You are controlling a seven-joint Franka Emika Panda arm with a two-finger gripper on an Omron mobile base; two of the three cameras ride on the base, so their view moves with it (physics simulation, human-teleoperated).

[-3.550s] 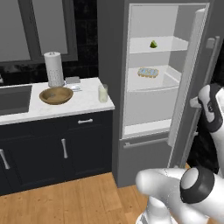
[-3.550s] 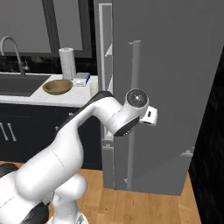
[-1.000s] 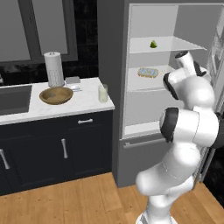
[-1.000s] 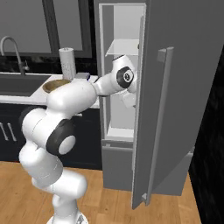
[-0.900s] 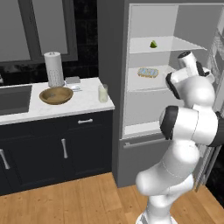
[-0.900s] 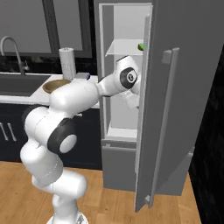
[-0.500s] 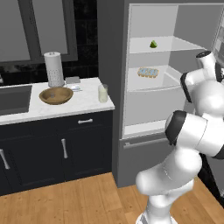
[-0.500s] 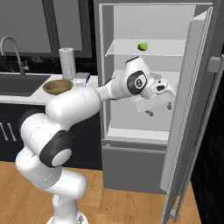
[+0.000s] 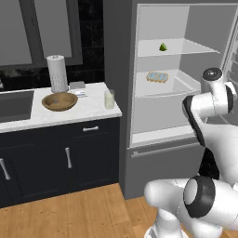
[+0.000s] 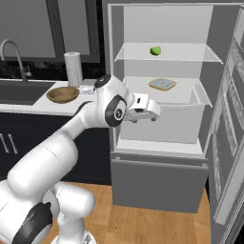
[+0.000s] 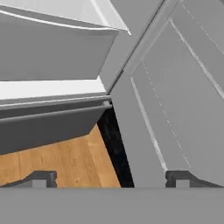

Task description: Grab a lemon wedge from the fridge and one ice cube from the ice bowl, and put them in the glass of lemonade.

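Right base view: lemon wedge point(image 10: 155, 50) on the fridge point(image 10: 164, 109) shelf, probably light, slick; pinch its sides. Gripper point(image 10: 148, 117) fingers spread, empty.

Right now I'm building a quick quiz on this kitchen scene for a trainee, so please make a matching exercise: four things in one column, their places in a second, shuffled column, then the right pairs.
Things
1. tiny yellow-green lemon wedge
2. flat tan-and-pale-blue tray of food
3. round brown wooden ice bowl
4. small clear glass of lemonade

Places
A. on the white counter, just in front of the paper towel roll
B. on the top shelf of the open grey fridge
C. near the counter's end, closest to the fridge
D. on the fridge's second shelf

Pairs: 1-B, 2-D, 3-A, 4-C
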